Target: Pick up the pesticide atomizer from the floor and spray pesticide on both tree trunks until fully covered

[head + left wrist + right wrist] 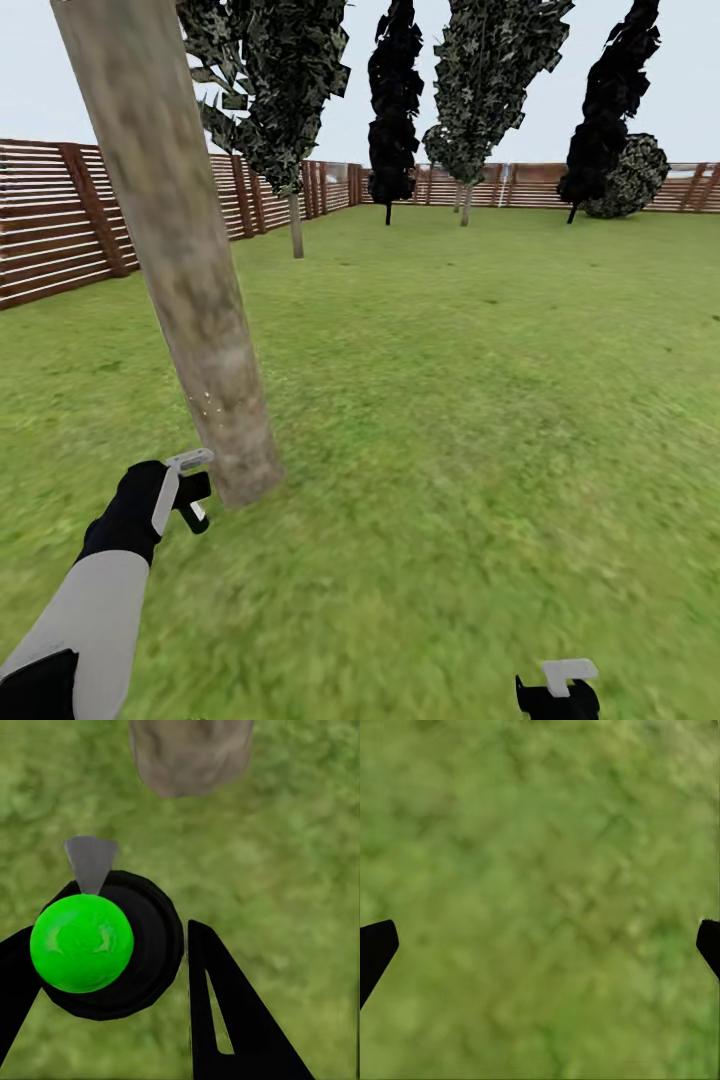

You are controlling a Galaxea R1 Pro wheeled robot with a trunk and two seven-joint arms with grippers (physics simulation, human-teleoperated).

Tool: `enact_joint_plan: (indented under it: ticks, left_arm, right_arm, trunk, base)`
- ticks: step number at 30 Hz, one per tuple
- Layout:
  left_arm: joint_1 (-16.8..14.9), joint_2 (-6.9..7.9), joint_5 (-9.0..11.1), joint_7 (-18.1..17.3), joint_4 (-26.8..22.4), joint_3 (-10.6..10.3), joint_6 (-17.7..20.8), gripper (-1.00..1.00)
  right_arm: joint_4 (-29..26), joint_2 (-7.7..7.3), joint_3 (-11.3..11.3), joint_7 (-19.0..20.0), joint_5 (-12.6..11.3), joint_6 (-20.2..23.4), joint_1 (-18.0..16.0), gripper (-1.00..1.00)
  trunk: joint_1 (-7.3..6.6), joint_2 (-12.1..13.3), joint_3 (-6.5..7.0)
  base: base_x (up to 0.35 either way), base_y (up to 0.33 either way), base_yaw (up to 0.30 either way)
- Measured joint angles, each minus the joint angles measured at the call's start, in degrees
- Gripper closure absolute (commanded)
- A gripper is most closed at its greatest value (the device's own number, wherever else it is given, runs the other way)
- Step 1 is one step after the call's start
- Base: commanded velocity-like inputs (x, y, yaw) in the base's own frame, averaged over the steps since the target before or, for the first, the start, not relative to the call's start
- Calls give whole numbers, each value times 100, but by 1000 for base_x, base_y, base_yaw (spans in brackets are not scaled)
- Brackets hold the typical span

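The pesticide atomizer (101, 945), a black round body with a bright green ball and a grey nozzle, sits between the fingers of my left gripper (105, 956), which is shut on it. In the head view my left gripper (192, 492) hangs low over the grass, just left of the base of the near tree trunk (190, 280), a thick leaning grey-beige column. That trunk's base (191, 754) lies just beyond the nozzle in the left wrist view. A second tree (295, 225) with a pale trunk stands farther back. My right gripper (558, 690) is open over bare grass (540, 870).
The brown slat fence (60, 220) runs along the left and far side of the lawn. Black-leaved cone trees (393, 110) and a round bush (630, 175) stand near the far fence. Open grass (480, 400) spreads to the right of the trunk.
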Motion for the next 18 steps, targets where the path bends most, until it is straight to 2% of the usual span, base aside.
enact_joint_plan:
  ticks: [3,7,9,12,18]
  left_arm:
    - [54,-38,-5,4,45,-13,-16,100]
    - [212,29,-25,-8,45,34,-158,100]
    - [333,84,-32,-12,39,42,-187,100]
    - [352,149,-9,-13,43,42,-194,100]
    - [364,186,-7,-7,45,37,-235,100]
  right_arm:
    - [-1,0,-6,-3,0,-1,1,-100]
    - [-1,0,-7,-1,0,-4,1,-100]
    - [0,-8,-5,-5,6,-4,1,-100]
    - [0,-15,-8,0,2,-6,1,-100]
    - [0,-4,-8,2,0,-6,1,-100]
  trunk:
    - [0,0,0]
    - [0,0,0]
    - [-1,0,0]
    - [-2,0,0]
    - [-1,0,0]
  base:
    - [113,-271,105]
    - [149,-254,11]
    - [269,-152,1]
    - [292,-120,0]
    - [257,-89,26]
